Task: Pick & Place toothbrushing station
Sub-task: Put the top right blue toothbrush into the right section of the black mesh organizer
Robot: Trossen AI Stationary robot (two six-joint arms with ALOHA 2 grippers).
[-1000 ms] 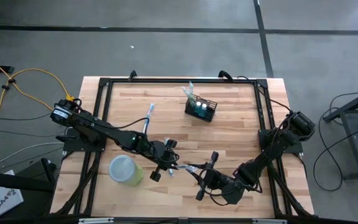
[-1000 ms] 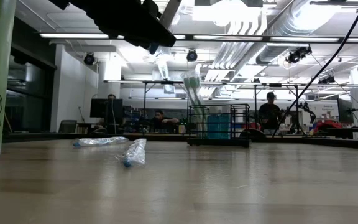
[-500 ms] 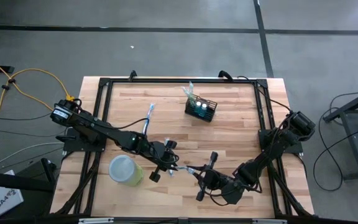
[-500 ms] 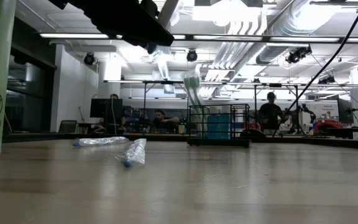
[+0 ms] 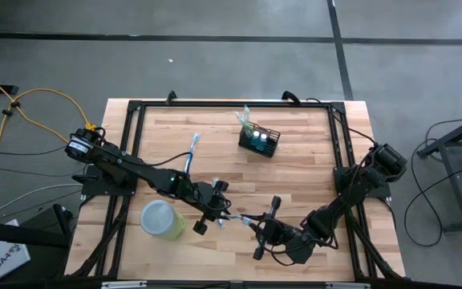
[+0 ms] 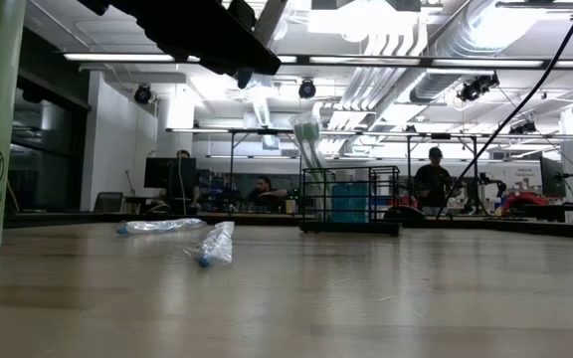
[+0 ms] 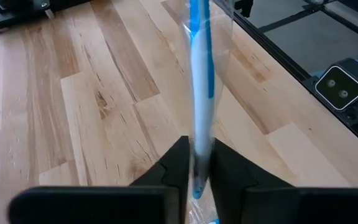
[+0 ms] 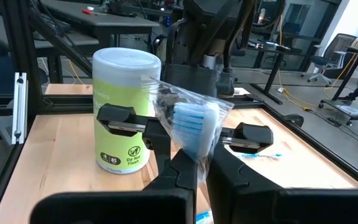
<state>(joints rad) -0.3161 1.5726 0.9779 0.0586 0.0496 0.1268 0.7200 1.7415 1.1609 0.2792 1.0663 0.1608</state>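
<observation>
- Both arms meet near the front middle of the table (image 5: pixel 295 172), with one plastic-wrapped toothbrush (image 7: pixel 199 81) stretched between the two grippers.
- Left gripper (image 5: pixel 209 210): in its own wrist view the two dark fingers (image 7: pixel 178 163) sit close together on the wrapped toothbrush, whose blue-and-white handle runs straight out from between the jaws. So the jaws are pinched on the handle end, with only the brush's width between them.
- Right gripper (image 5: pixel 265 226): its jaws are squeezed tight on the other end of the same wrapped brush. In its wrist view the blue bristle head, in crinkly clear wrap, pokes up just past its fingertips (image 8: pixel 188 168), and the left gripper is right behind that.
- Just past the left jaws, on the side away from the right gripper, stands a light-green canister (image 5: pixel 161 218) with a white lid. It's upright and nobody is holding it.
- The toothbrushing station (image 5: pixel 261 141), the little black wire-mesh basket, is well away from both sets of jaws, toward the far edge of the table. Neither gripper is touching it. It already has some stuff standing in it, including a wrapped item sticking out the top.
- Another wrapped toothbrush (image 5: pixel 192 150) lies flat on the wood, beyond the left gripper and off to the basket's side.
- The low view shows people (image 6: pixel 434 177) sitting at desks way back in the room.
</observation>
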